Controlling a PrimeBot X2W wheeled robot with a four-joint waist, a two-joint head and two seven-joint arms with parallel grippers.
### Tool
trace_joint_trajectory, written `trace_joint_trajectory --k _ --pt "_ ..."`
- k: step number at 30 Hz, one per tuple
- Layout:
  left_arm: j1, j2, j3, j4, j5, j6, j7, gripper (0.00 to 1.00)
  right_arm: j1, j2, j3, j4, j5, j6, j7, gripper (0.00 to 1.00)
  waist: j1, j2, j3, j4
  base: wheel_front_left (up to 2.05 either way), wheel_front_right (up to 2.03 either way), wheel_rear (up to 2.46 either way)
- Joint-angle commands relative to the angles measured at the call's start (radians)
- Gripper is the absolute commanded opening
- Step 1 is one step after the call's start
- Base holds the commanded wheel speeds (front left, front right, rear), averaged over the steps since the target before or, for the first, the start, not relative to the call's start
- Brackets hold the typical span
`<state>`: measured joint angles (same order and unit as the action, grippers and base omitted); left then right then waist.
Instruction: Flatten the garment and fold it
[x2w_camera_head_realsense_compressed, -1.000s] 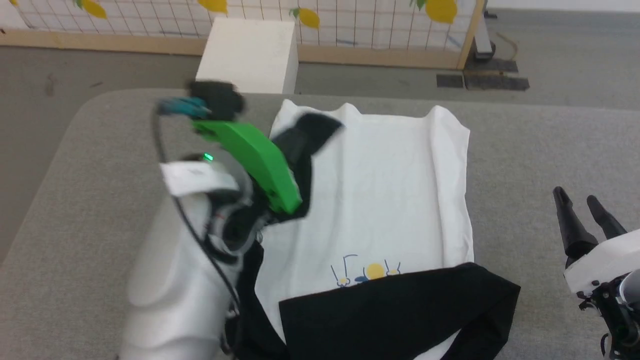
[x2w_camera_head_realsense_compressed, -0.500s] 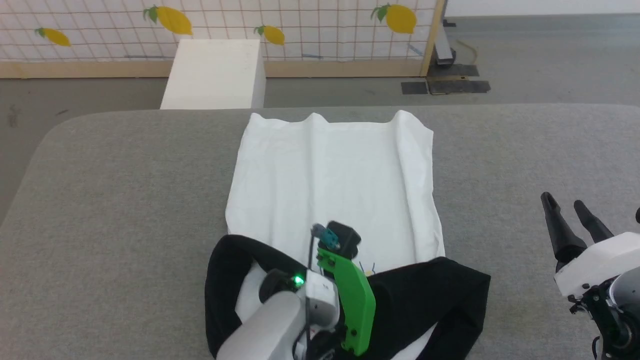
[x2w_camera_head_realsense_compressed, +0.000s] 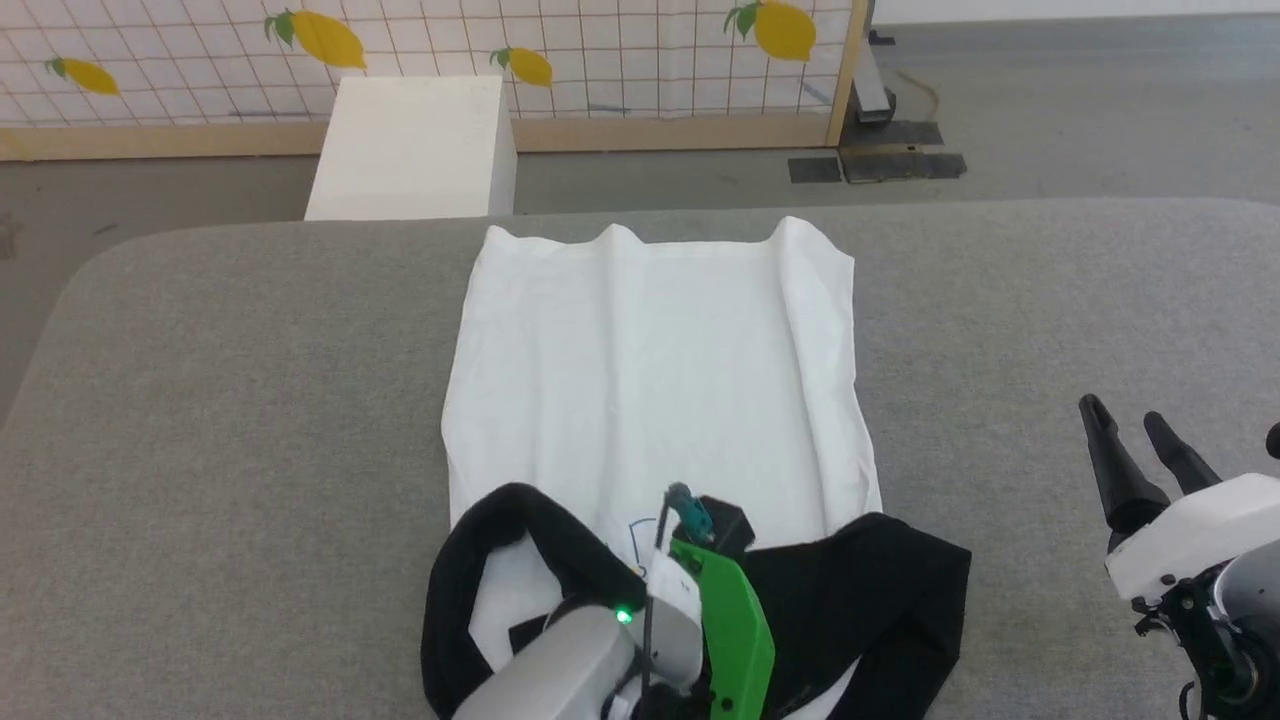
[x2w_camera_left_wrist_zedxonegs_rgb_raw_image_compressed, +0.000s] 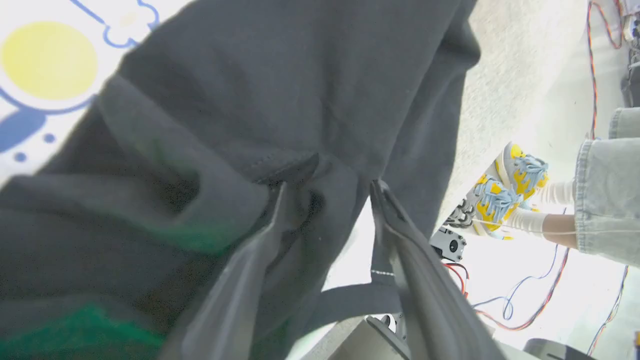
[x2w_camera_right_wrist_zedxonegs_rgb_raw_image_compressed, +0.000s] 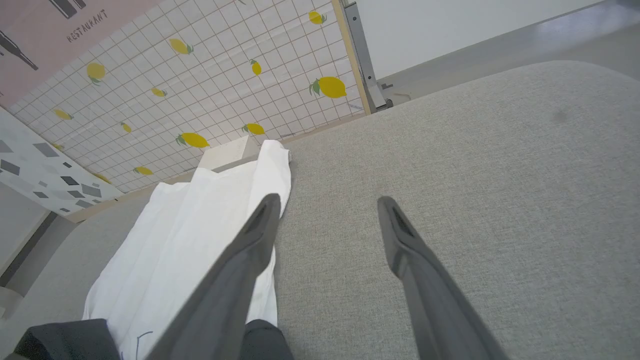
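Garment (x2w_camera_head_realsense_compressed: 650, 380) is lying lengthwise, 12 to 6, on the worktop (x2w_camera_head_realsense_compressed: 250, 400).
Left fingers (x2w_camera_left_wrist_zedxonegs_rgb_raw_image_compressed: 400, 240), nearer, are hanging released at its black sleeves (x2w_camera_head_realsense_compressed: 860, 590) at 6; right fingers (x2w_camera_head_realsense_compressed: 1112, 460), also released, are hanging at 4.

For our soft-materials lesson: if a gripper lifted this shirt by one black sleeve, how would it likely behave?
Probably floppy: the garment lies in soft ripples and its black sleeve drapes in loose folds, so it would sag from the pinch. Likely light: thin cloth. Pushed across the rough-looking table, it may bunch rather than slide.
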<state>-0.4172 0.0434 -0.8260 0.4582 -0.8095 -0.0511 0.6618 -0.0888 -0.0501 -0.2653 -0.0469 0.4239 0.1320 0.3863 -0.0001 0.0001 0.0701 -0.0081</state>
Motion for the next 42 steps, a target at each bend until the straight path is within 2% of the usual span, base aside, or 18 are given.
trace_joint_trajectory --k 1,5,8,12,17,22,25,27,34,42 --pt "-0.023 0.007 0.022 -0.015 -0.027 0.001 0.007 1.00 0.008 0.000 -0.002 0.005 0.005 -0.001 -0.011 1.00 0.0001 -0.0001 -0.017 0.014 0.00 0.00 0.00" --pt "-0.039 0.024 0.130 -0.101 -0.126 0.007 0.010 1.00 0.013 0.000 0.004 0.017 0.014 -0.001 -0.018 1.00 0.0001 -0.0001 -0.045 0.027 0.00 0.00 0.00" --pt "-0.060 0.053 0.230 -0.163 -0.165 0.039 -0.033 1.00 0.018 0.000 0.007 0.022 0.017 -0.001 -0.021 1.00 0.0001 -0.0001 -0.060 0.035 0.00 0.00 0.00" --pt "-0.089 0.110 0.391 -0.224 -0.144 0.081 -0.220 1.00 0.019 0.000 0.012 0.021 0.015 -0.001 -0.019 1.00 0.0001 -0.0001 -0.070 0.040 0.00 0.00 0.00" --pt "-0.067 0.170 0.535 -0.225 -0.094 0.099 -0.462 1.00 0.013 0.000 0.014 0.013 0.014 -0.001 -0.016 1.00 0.0001 -0.0001 -0.060 0.040 0.00 0.00 0.00" --pt "-0.013 0.248 0.592 -0.225 0.025 0.089 -0.694 1.00 0.000 0.000 0.019 0.005 0.006 -0.001 -0.008 1.00 0.0001 -0.0001 -0.021 0.041 0.00 0.00 0.00" --pt "0.024 0.277 0.601 -0.235 0.099 0.086 -0.826 1.00 -0.025 0.000 0.026 0.005 -0.011 -0.001 0.009 1.00 0.0001 -0.0001 0.014 0.042 0.00 0.00 0.00" --pt "0.045 0.288 0.601 -0.247 0.139 0.087 -0.877 1.00 -0.052 0.000 0.027 0.009 -0.023 -0.001 0.033 1.00 0.0001 -0.0001 0.045 0.045 0.00 0.00 0.00" --pt "0.112 0.270 0.651 -0.324 0.200 0.099 -0.921 1.00 -0.260 -0.004 0.041 0.055 -0.104 -0.001 0.190 1.00 0.0001 -0.0001 0.165 0.061 0.00 0.00 0.00" --pt "0.111 0.232 0.721 -0.431 0.234 0.070 -0.923 1.00 -0.585 -0.044 0.058 0.171 -0.240 -0.001 0.459 1.00 0.0001 -0.0001 0.324 0.120 0.00 0.00 0.00"
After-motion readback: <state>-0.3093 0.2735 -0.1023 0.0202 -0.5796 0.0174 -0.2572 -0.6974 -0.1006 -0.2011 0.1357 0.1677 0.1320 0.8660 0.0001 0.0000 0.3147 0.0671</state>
